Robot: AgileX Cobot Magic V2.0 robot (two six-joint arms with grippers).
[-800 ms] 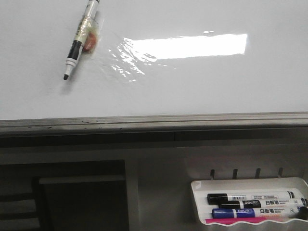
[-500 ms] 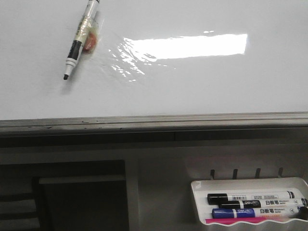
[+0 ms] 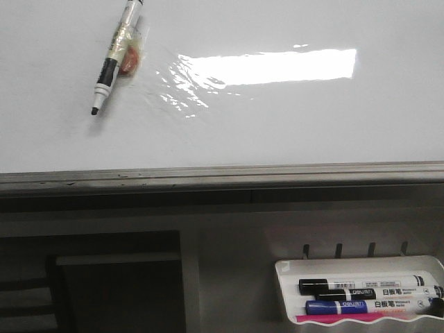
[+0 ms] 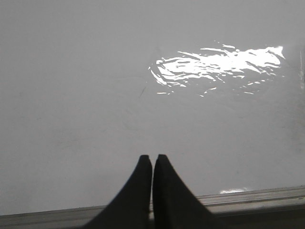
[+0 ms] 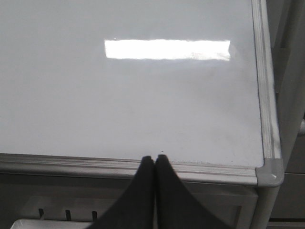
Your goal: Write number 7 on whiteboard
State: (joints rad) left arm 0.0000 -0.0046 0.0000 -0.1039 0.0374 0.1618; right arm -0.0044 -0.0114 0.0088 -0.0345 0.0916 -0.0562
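The whiteboard (image 3: 277, 125) is a glossy white board with a grey metal lower edge (image 3: 222, 175) and a bright rectangular glare. No number 7 shows on it. A black-tipped marker (image 3: 113, 55) wrapped in tape lies on the board at the upper left, uncapped, with a small orange thing beside it. Neither gripper shows in the front view. My left gripper (image 4: 152, 157) is shut and empty over the board (image 4: 95, 95), near its lower edge. My right gripper (image 5: 155, 157) is shut and empty at the lower edge of the board (image 5: 143, 95), near its right corner (image 5: 270, 172).
A small white plastic tray (image 3: 288, 291) hangs below the board at the lower right. It holds two black markers (image 3: 368, 284), a blue marker (image 3: 340, 306) and a pink one (image 3: 347, 318). A dark recess lies below the board at the lower left.
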